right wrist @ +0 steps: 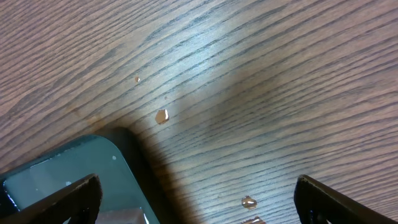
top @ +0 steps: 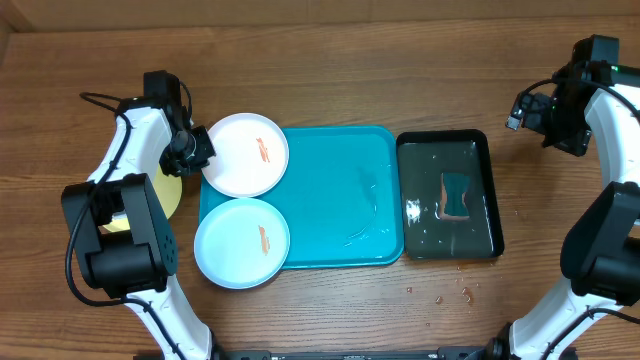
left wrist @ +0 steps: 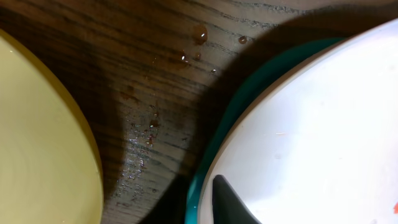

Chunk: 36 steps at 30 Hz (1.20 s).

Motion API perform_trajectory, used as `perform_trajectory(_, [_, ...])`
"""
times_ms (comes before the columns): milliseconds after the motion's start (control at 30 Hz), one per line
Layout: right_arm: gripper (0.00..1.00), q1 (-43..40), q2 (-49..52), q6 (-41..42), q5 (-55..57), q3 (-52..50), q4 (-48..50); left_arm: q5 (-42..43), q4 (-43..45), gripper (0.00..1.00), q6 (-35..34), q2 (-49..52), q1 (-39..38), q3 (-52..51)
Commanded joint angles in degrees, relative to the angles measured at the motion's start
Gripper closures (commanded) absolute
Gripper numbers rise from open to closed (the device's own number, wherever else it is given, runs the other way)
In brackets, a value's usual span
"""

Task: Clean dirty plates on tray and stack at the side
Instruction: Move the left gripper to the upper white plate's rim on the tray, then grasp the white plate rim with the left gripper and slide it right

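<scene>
Table [top: 330,60] bearing tray [top: 340,200]; on its left end, white plate [top: 240,168] beyond blue plate [top: 232,245], both smeared. Left pincer [top: 198,150] at the white plate's left rim, plate lying to its right, one finger [left wrist: 230,202] over the rim; grip impossible to tell. Right pincer [right wrist: 199,205] gaping, empty, well apart.

The large tray [top: 340,200] lies at the middle of the tabletop [top: 350,80]. Two plates sit on its left end: the far plate [top: 240,165] in the far-left corner, reaching past the far rim, and the near plate [top: 235,250] in the near-left corner, overhanging the near rim. They lie just beside each other. A third plate [top: 172,198] lies on the tabletop left of the tray, partly under the left arm [top: 130,215]. The small tray [top: 480,150] lies just beside the large tray's right edge, with a sponge [top: 456,195] in it. Droplets [top: 440,298] dot the tabletop before it.
</scene>
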Motion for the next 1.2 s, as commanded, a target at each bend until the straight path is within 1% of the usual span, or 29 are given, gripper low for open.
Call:
perform_trajectory(0, [0.0, -0.2, -1.1, 0.2, -0.1, 0.7, 0.1, 0.7, 0.1, 0.92, 0.6, 0.6, 0.0, -0.2])
perform_trajectory(100, [0.0, -0.2, -1.1, 0.2, -0.1, 0.7, 0.1, 0.7, 0.1, 0.92, 0.6, 0.6, -0.1, -0.2])
perform_trajectory(200, [0.0, -0.2, -1.1, 0.2, -0.1, 0.7, 0.1, 0.7, 0.1, 0.96, 0.6, 0.6, -0.1, -0.2])
perform_trajectory(267, [0.0, -0.2, -1.1, 0.2, -0.1, 0.7, 0.1, 1.5, 0.1, 0.96, 0.7, 0.6, -0.1, -0.2])
perform_trajectory(333, [0.0, -0.2, -1.1, 0.2, -0.1, 0.7, 0.1, 4.0, -0.2, 0.96, 0.8, 0.6, -0.1, -0.2])
perform_trajectory(500, [0.0, -0.2, -1.1, 0.2, -0.1, 0.7, 0.1, 15.0, -2.7, 0.96, 1.6, 0.5, -0.3, 1.0])
perform_trajectory(600, [0.0, -0.2, -1.1, 0.2, -0.1, 0.7, 0.1, 18.7, -3.8, 0.96, 2.4, -0.2, -1.0, 1.3])
perform_trajectory(900, [0.0, -0.2, -1.1, 0.2, -0.1, 0.7, 0.1, 20.2, -8.0, 0.96, 2.3, -2.8, -7.1, 1.4])
perform_trajectory(1167, [0.0, -0.2, -1.1, 0.2, -0.1, 0.7, 0.1, 20.1, -9.2, 0.96, -1.2, -2.8, -15.1, 1.4])
